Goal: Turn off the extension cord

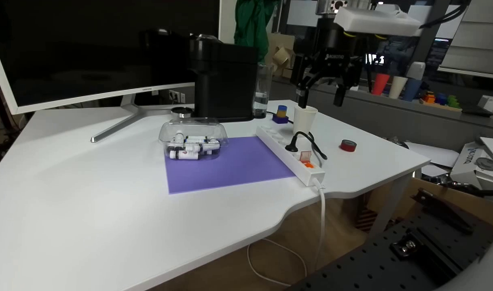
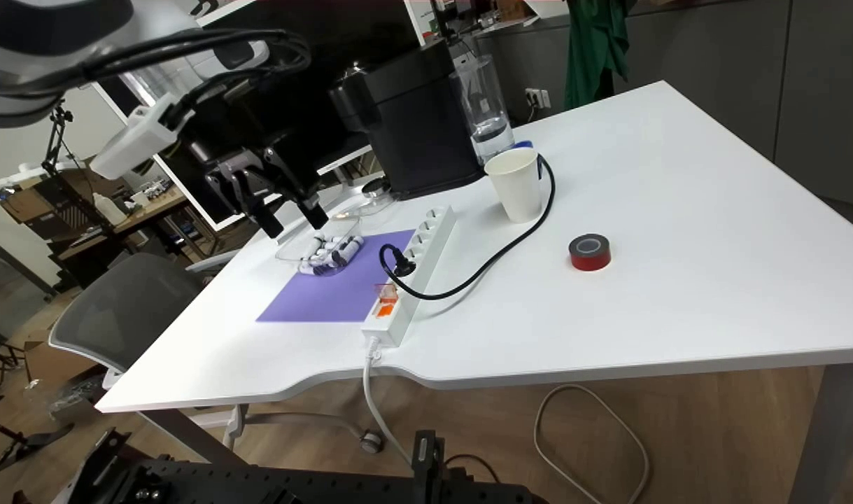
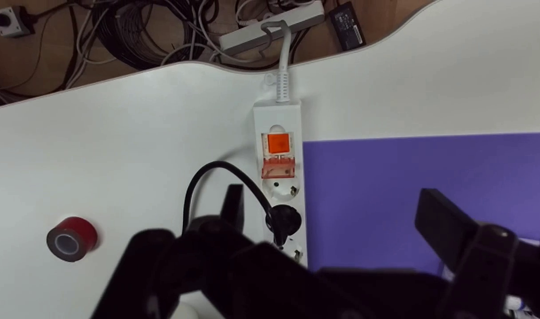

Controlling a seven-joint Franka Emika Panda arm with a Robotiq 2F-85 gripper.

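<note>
"On your table (image 2: 650,203), how does the extension cord (image 1: 282,153) run?"

"Near to far. Your gripper (image 1: 320,99) hangs higher, jaws parted, empty; the orange switch (image 3: 278,143), at the cord's near end, lies nearer and slightly right of them."

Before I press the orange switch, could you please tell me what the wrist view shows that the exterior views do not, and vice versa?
Only the wrist view shows a black cable coil and a black power adapter on the floor.
Only the exterior views show the monitor, the coffee machine and the hanging green cloth.
All share the extension cord with its orange switch and raised cover, the purple mat, the red tape roll and the open gripper.
</note>
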